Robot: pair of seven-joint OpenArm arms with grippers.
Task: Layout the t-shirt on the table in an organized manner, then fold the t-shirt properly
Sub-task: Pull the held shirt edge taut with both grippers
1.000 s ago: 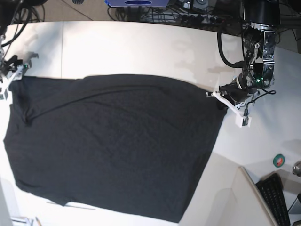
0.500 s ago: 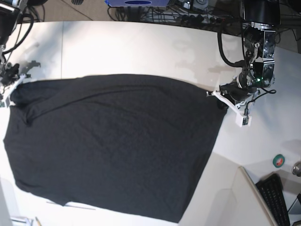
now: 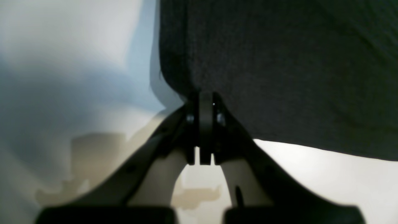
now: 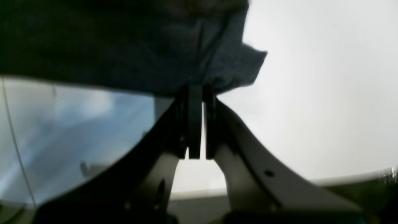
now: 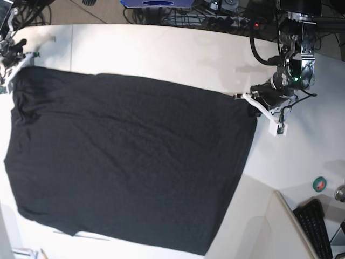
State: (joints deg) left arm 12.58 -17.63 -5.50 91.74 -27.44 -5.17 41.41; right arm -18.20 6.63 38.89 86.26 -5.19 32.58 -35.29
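Note:
The black t-shirt (image 5: pixel 129 162) lies spread wide on the white table (image 5: pixel 161 51), plain side up. At the base view's right, my left gripper (image 5: pixel 250 103) is shut on the shirt's far right corner. In the left wrist view the left gripper (image 3: pixel 205 97) pinches the dark cloth (image 3: pixel 279 68) between closed jaws. My right gripper (image 5: pixel 13 69) at the base view's far left is shut on the far left corner. The right wrist view shows the right gripper (image 4: pixel 199 88) clamping a bunched fold of the t-shirt (image 4: pixel 124 46). The far edge runs taut between both grips.
A green tape roll (image 5: pixel 320 184) and a black keyboard (image 5: pixel 315 226) sit at the right front. A pale raised panel (image 5: pixel 264 221) stands by the shirt's near right corner. Cables (image 5: pixel 215 13) crowd the table's far edge.
My right gripper has shut on the shirt's left corner and drawn it toward the far edge. The left gripper shifted slightly the same way, and the far hem has straightened.

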